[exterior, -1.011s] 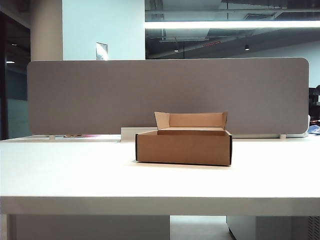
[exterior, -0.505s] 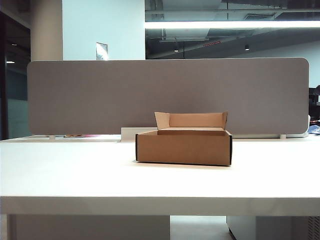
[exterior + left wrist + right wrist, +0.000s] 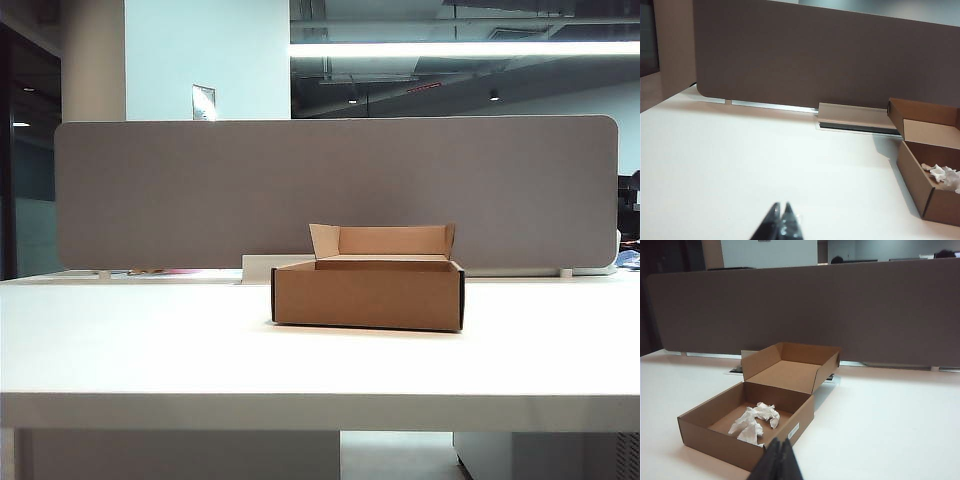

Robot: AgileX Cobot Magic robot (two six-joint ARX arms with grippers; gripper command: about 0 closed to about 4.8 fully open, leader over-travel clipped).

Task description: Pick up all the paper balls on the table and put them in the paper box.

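Fingers of our right gripper [image 3: 776, 460] sit pressed together with nothing between them, their dark tips poised just in front of the near wall of the paper box [image 3: 725, 440]. Our left gripper [image 3: 780, 225] is likewise closed and empty, held above a bare stretch of the table [image 3: 740, 165], with the box well off to one side. Inside the box we see the paper balls [image 3: 754, 422], crumpled white wads lying on its floor near the front corner; from the left wrist they show [image 3: 941, 175] just over the box's side wall. The lid stands open behind, tilted back. Beyond the box runs a grey divider panel [image 3: 330, 190] along the table's far edge.
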